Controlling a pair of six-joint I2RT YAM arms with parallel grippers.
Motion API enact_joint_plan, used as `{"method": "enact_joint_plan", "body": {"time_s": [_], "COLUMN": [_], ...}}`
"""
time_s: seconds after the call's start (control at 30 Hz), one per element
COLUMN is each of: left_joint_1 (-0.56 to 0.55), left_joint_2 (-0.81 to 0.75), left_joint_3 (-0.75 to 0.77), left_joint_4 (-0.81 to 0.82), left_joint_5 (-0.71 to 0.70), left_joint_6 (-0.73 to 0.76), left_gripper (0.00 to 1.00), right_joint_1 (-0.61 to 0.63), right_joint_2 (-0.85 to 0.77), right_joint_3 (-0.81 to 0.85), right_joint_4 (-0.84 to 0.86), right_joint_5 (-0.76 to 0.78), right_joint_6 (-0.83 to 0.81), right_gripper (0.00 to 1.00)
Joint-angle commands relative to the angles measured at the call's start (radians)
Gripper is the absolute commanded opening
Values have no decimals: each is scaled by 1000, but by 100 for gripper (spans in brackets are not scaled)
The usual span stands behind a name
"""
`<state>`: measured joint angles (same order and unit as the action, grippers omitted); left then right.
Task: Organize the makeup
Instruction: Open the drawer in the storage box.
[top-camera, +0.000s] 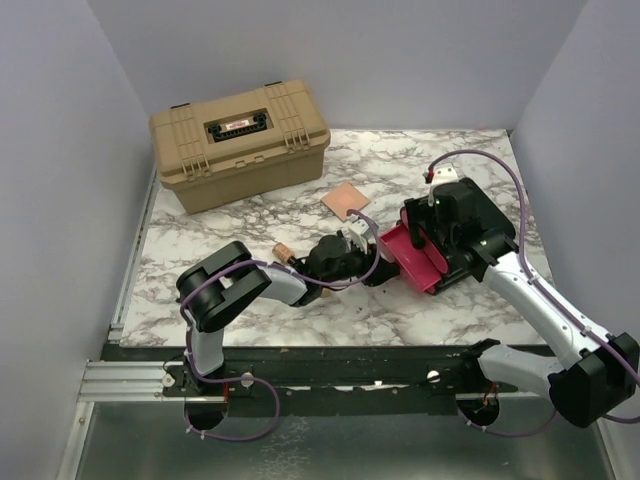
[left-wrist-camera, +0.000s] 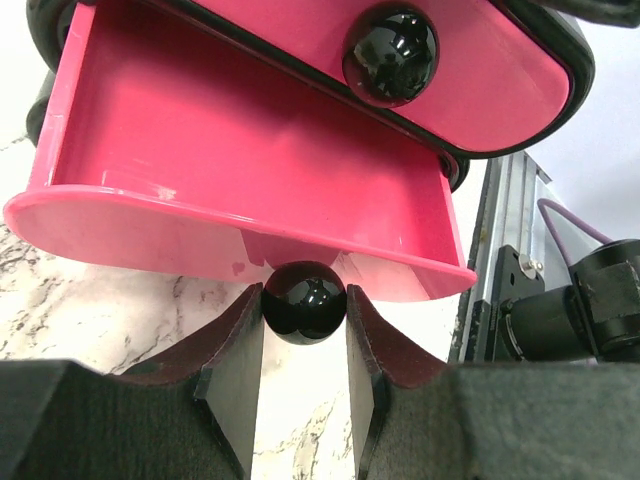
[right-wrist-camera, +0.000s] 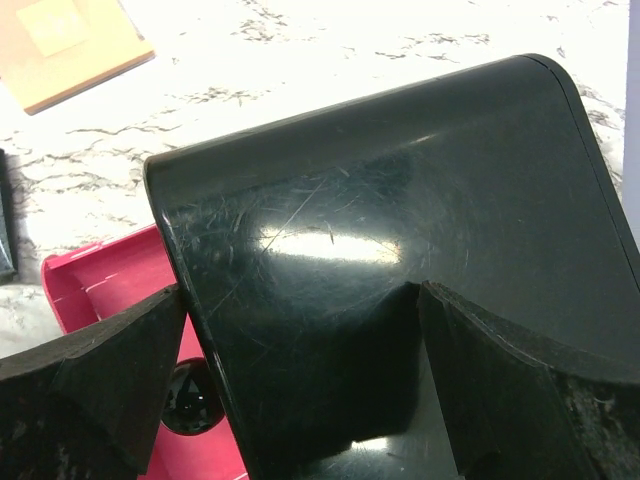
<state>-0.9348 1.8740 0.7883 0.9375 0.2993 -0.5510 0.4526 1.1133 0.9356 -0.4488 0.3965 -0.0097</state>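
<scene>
Left gripper (left-wrist-camera: 304, 318) is clamped on the black knob (left-wrist-camera: 303, 298) of the lower pink drawer (left-wrist-camera: 230, 150), which stands pulled out. Right gripper (right-wrist-camera: 302, 300) is spread wide, fingers at the black box (right-wrist-camera: 400, 200). Square compact (top-camera: 345, 200) and lipstick tube (top-camera: 283, 252) lie on the table (top-camera: 164, 323), outside the drawer.

At the back left of my white, grey-veined marble tabletop (top-camera: 400, 320) stands a closed tan hard-plastic case (top-camera: 240, 145) with a dark handle on its lid. Right of centre is a glossy black plastic box (right-wrist-camera: 400, 230), which seems tipped, though I cannot be sure from above. Its lower pink plastic drawer (left-wrist-camera: 230, 140) is pulled open, a round black knob (left-wrist-camera: 303, 302) under its front lip, and the pink drawer front above (left-wrist-camera: 480, 90) is closed, with a second black knob (left-wrist-camera: 390, 52).
</scene>
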Motion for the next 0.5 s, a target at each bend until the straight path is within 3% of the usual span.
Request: {"method": "enact_joint_plan", "body": {"time_s": [0.0, 0.47], "left_joint_1": [7, 13], "left_joint_2": [-33, -67], "left_joint_3": [-21, -48], "left_joint_4": [-58, -81], "left_joint_5": [9, 5], "left_joint_6": [60, 108], "left_gripper": [18, 20], "right_joint_1": [-14, -14], "right_joint_2": [31, -20], "right_joint_3": [-36, -37], "right_joint_4": [-66, -48], "right_joint_5": [123, -22], "right_joint_6": [54, 58], "right_gripper": [100, 100]}}
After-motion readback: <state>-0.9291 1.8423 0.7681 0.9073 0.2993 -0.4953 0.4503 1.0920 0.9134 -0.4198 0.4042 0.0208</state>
